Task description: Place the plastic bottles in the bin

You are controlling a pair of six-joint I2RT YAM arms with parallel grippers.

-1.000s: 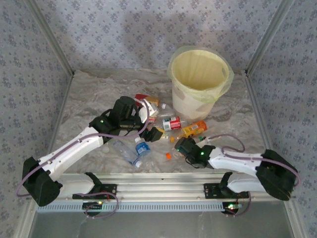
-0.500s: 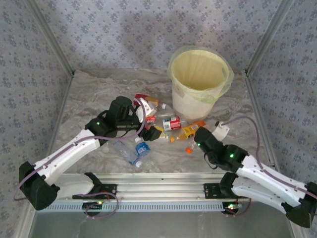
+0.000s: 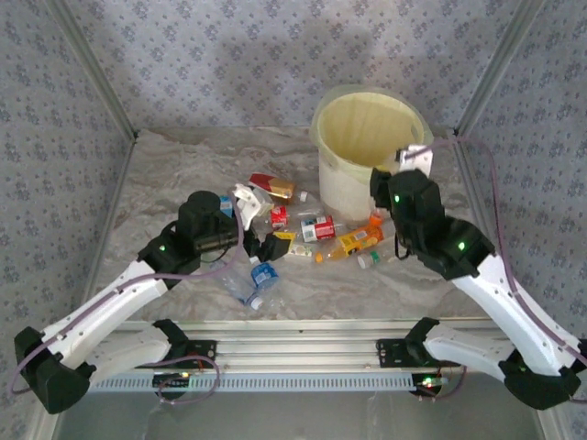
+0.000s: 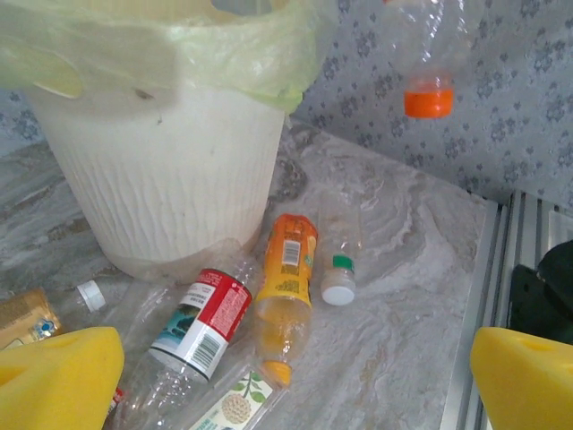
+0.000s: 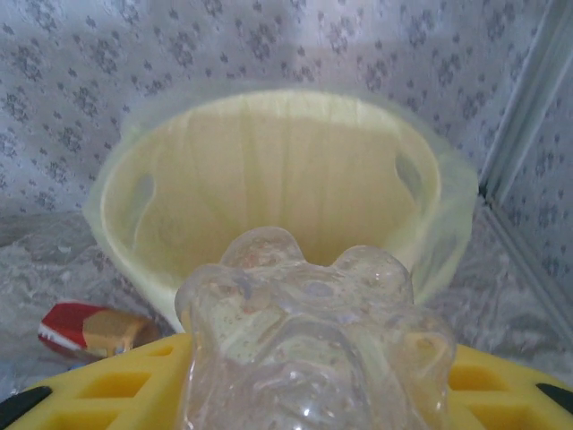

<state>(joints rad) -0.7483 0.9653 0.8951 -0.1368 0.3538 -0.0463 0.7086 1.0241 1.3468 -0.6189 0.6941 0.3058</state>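
Beside the bin's (image 3: pixel 341 188) near rim: right gripper (image 3: pixel 385 183), pads pinching 1 clear bottle (image 5: pixel 303 313), orange cap hanging downward. Left gripper (image 4: pixel 288 381): pads spread wide, empty, above the loose bottles (image 3: pixel 316 227) lying at the bin's foot. Handling advice: carry the held bottle fully over the opening before parting the pads; a release short of the rim would likely bounce it back onto the table (image 3: pixel 165 174).

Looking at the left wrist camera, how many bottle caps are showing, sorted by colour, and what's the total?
Orange caps: 2, on the hanging clear bottle and on the orange bottle lying by the bin.
White caps: 2, a green-ringed cap beside the orange bottle and a plain cap at the bin's foot.
Total: 4 caps.
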